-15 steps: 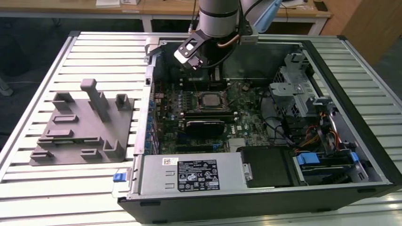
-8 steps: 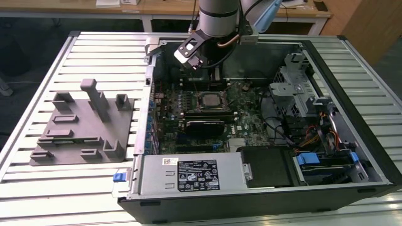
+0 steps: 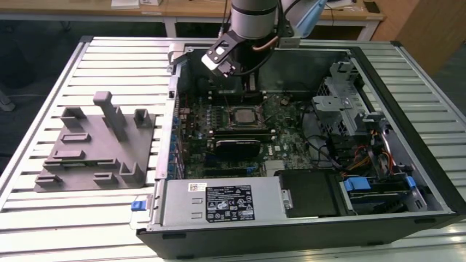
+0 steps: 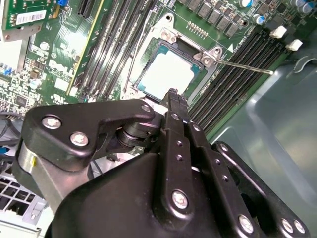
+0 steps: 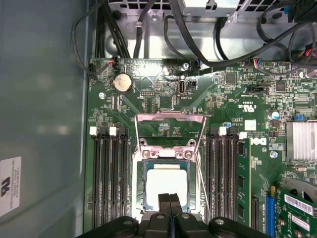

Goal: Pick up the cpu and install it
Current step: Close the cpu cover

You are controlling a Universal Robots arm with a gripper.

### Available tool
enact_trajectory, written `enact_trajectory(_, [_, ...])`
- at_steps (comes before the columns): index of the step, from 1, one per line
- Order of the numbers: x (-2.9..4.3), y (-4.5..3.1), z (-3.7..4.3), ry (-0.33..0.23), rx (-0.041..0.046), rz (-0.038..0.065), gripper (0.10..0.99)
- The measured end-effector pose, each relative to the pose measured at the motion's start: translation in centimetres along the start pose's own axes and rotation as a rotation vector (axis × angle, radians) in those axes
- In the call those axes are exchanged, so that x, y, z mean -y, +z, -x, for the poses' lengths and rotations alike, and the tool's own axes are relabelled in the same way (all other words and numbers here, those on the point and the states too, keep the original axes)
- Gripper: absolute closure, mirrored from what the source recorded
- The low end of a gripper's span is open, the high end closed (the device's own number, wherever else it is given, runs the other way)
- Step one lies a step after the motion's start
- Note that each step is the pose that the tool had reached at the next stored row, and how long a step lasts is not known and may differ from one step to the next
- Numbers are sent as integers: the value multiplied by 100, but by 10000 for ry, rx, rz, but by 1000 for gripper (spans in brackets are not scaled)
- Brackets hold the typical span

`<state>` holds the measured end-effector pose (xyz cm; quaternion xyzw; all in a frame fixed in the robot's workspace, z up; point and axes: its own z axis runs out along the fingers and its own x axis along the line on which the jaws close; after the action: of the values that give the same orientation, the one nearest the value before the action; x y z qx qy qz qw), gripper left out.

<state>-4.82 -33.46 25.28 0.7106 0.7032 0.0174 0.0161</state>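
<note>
Two black fingers (image 5: 163, 203) of the gripper (image 5: 170, 198) press together in the first wrist view, closed with nothing seen between them. Their tips cover one edge of the cpu (image 5: 167, 182), and the gripper's body hides only the lower part of the socket (image 5: 140, 191) behind them. The cpu lies flat in that socket on the motherboard (image 5: 233, 106), with the load plate (image 5: 171, 118) swung up. Whether the fingertips touch the cpu cannot be told. In the exterior view the arm (image 3: 255, 19) is cut off at the picture's edge, and a grey fixture (image 3: 95, 144) stands on the slatted table (image 3: 43, 218) at the exterior view's left of the computer case (image 3: 429, 180).
</note>
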Motion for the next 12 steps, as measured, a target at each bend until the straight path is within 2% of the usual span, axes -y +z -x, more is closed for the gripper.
enact_trajectory(7, [-5,-101,0,0,-1,0,980])
enact_trajectory(12, [-5,-110,0,-1,-2,1,980])
